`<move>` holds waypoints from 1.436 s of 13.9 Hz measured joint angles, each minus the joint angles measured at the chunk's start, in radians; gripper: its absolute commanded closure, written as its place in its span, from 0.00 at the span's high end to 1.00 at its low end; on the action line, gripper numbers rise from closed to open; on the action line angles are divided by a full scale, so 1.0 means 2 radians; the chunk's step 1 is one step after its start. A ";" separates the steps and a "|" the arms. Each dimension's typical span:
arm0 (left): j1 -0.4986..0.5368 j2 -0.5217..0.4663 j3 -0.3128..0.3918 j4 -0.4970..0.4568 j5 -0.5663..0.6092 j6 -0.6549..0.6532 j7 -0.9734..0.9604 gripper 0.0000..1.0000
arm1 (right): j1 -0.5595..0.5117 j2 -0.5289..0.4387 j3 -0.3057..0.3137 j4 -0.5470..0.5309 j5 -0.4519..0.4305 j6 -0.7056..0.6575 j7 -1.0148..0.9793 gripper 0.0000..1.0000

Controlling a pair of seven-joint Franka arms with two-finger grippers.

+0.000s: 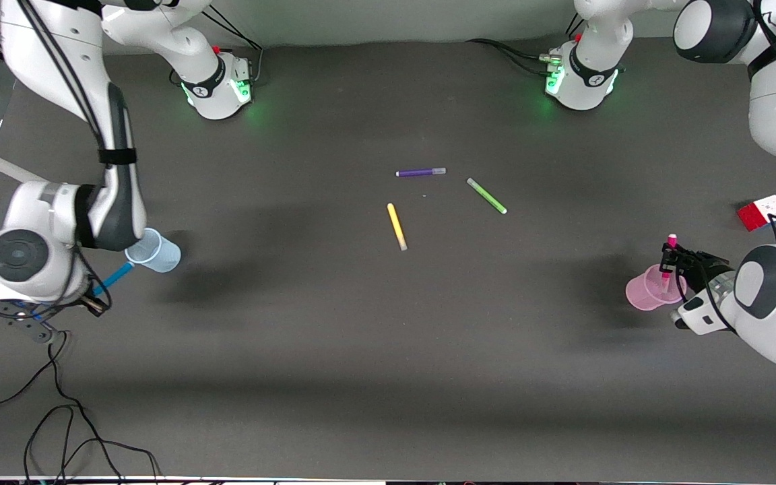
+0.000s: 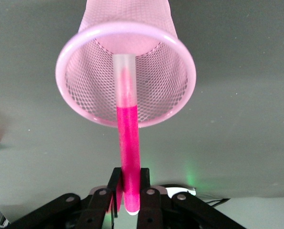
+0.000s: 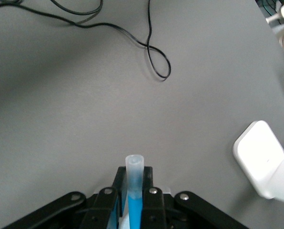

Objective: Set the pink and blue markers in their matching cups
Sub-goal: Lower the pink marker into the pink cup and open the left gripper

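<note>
The pink cup [image 1: 644, 293] stands upright near the left arm's end of the table. My left gripper [image 1: 668, 264] hangs over it, shut on the pink marker [image 1: 671, 242]. In the left wrist view the pink marker [image 2: 129, 138] runs from my left gripper [image 2: 131, 183] down into the pink cup [image 2: 168, 88], its pale end inside the rim. The pale blue cup [image 1: 157, 253] stands near the right arm's end. Beside it my right gripper [image 1: 100, 294] is shut on the blue marker [image 1: 117, 275], which slants toward the cup from outside it. The right wrist view shows the blue marker [image 3: 135, 202] between the right gripper's [image 3: 134, 183] fingers, not the cup.
A purple marker [image 1: 420, 172], a green marker [image 1: 487, 196] and a yellow marker [image 1: 397, 226] lie mid-table. A red and white block [image 1: 762, 212] sits near the left arm's end. Black cables [image 1: 58, 417] trail under the right arm.
</note>
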State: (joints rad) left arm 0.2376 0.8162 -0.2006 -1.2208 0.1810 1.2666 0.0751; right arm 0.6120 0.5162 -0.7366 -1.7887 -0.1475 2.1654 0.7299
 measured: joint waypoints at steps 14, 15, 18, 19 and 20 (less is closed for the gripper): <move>-0.005 -0.067 0.002 0.065 -0.003 -0.007 -0.010 1.00 | 0.142 -0.007 -0.124 -0.085 -0.051 0.001 0.132 0.00; -0.006 -0.087 0.001 0.062 -0.006 -0.005 -0.010 1.00 | 0.143 -0.007 -0.125 -0.091 -0.066 0.001 0.138 0.00; -0.007 -0.159 0.001 0.013 -0.028 0.032 -0.011 1.00 | 0.143 -0.007 -0.125 -0.110 -0.089 0.003 0.151 0.00; -0.007 -0.186 0.001 -0.010 -0.034 0.046 -0.011 1.00 | 0.143 -0.007 -0.125 -0.112 -0.090 0.005 0.152 0.00; -0.007 -0.210 0.001 -0.032 -0.039 0.057 -0.011 1.00 | 0.143 -0.007 -0.125 -0.113 -0.090 0.006 0.152 0.00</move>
State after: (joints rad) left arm 0.2241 0.3958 -0.1982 -1.2854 0.1031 1.3804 0.0522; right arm 0.8986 0.5027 -0.9861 -2.0145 -0.3279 2.1768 1.0344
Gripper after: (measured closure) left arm 0.000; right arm 0.837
